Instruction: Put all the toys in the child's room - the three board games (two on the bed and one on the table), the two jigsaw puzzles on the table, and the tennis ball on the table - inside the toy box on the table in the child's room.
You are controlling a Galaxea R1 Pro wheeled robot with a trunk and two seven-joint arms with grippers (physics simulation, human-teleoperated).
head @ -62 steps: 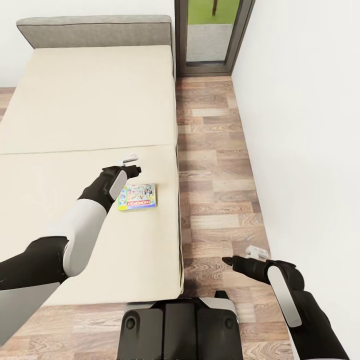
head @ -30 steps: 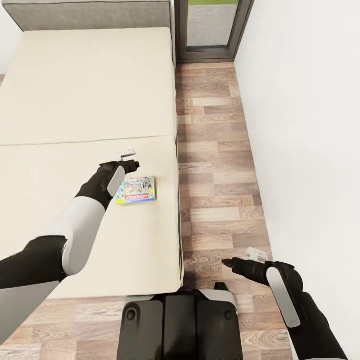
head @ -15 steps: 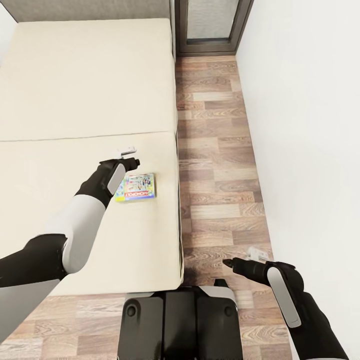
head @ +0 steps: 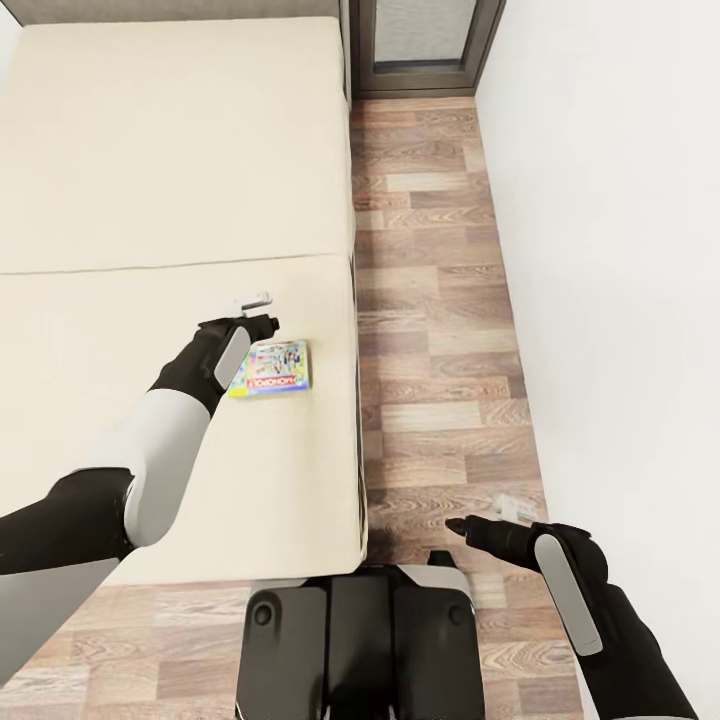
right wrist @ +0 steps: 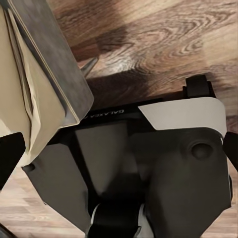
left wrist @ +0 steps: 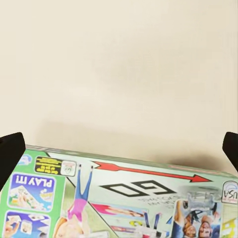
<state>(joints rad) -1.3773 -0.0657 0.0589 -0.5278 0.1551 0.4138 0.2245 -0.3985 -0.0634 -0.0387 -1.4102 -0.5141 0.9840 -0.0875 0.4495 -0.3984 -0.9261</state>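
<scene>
A low wide bed (head: 150,160) with a beige mattress in two sections and a dark grey frame occupies the left and far part of the head view; a strip of dark headboard shows at its far edge. On the near mattress section, close to the bed's right edge, one small flat rectangular board game (head: 270,368) with a bright cartoon cover lies flat, its green and white lid facing up. The left arm, black at the wrist and white along the forearm, reaches out over the mattress, and the left pincer (head: 262,318) hangs just beside the game's far left corner. In the left wrist view the same board game (left wrist: 124,198) lies below the camera on the mattress (left wrist: 119,69), with the two dark fingertips (left wrist: 10,154) at opposite edges of the picture, set wide apart and holding nothing. The right arm is lowered over the brown wood plank floor (head: 430,300) to the right of the bed, beside the white wall (head: 620,250). The right pincer (head: 478,524) points left toward the robot's dark base (head: 360,650); its dark fingertips (right wrist: 11,153) sit at the two sides of the right wrist view, spread wide with nothing between them. A dark-framed glass door (head: 425,45) stands at the far end of the floor.
</scene>
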